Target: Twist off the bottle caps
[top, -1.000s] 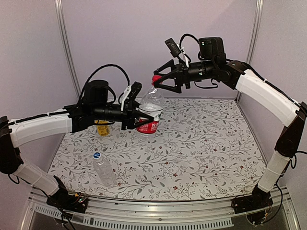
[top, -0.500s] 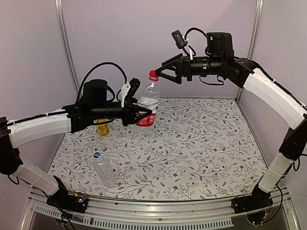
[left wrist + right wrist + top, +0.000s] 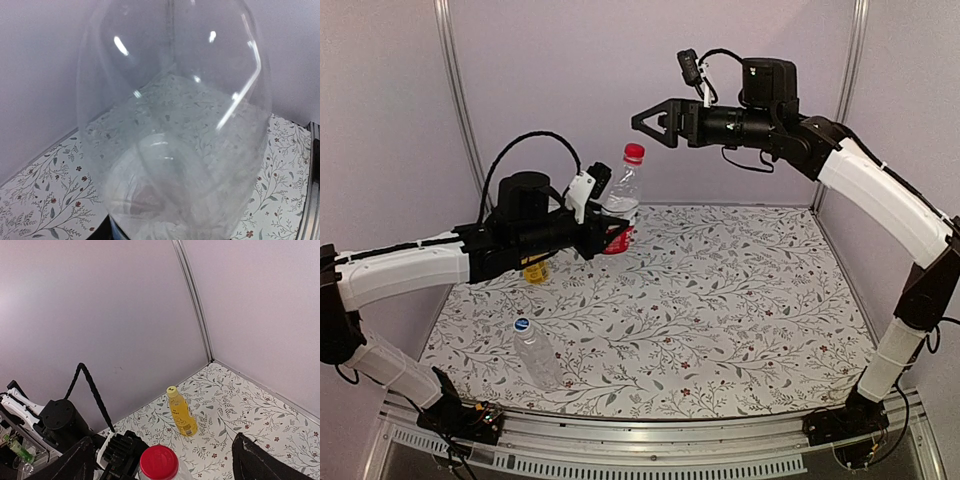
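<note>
My left gripper (image 3: 617, 233) is shut on the clear bottle with the red label (image 3: 621, 196) and holds it upright above the table. Its red cap (image 3: 633, 153) is on the neck. In the left wrist view the bottle's clear body (image 3: 170, 125) fills the frame and hides the fingers. My right gripper (image 3: 654, 119) is open and empty, above and right of the red cap, apart from it. In the right wrist view the red cap (image 3: 159, 462) sits low between the open fingers (image 3: 82, 460). The yellow-liquid bottle (image 3: 183, 413) stands upright with its yellow cap (image 3: 171, 389) on.
The clear unlabelled bottle (image 3: 537, 352) stands at the front left of the floral mat, its blue cap (image 3: 521, 324) on. The yellow bottle (image 3: 535, 270) stands behind my left arm. Purple walls enclose the back and sides. A metal rail (image 3: 650, 450) runs along the near edge.
My right gripper left the red cap and rose up, open. My left gripper moved the bottle back and straightened it upright.
</note>
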Action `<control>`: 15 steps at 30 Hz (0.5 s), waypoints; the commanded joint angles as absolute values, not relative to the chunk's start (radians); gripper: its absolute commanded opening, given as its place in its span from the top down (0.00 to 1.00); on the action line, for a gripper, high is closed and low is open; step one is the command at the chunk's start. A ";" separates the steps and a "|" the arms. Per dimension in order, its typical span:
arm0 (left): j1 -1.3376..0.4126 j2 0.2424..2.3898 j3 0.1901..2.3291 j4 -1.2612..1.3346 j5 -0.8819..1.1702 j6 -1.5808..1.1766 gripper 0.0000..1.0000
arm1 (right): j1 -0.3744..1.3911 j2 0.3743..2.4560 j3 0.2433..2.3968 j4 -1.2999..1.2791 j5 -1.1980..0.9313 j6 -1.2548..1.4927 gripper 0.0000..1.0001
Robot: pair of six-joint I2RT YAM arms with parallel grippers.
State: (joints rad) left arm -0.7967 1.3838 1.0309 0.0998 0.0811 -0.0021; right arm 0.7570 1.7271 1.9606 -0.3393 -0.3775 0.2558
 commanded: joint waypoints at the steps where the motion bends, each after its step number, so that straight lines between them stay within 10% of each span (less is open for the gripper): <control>1: -0.826 1.369 1.031 0.107 -0.027 0.031 0.63 | 0.780 1.769 1.997 -0.333 -0.312 0.281 0.08; 15: -0.844 1.375 1.037 0.094 -0.084 0.057 0.63 | 0.810 1.821 2.010 -0.355 -0.320 0.263 0.32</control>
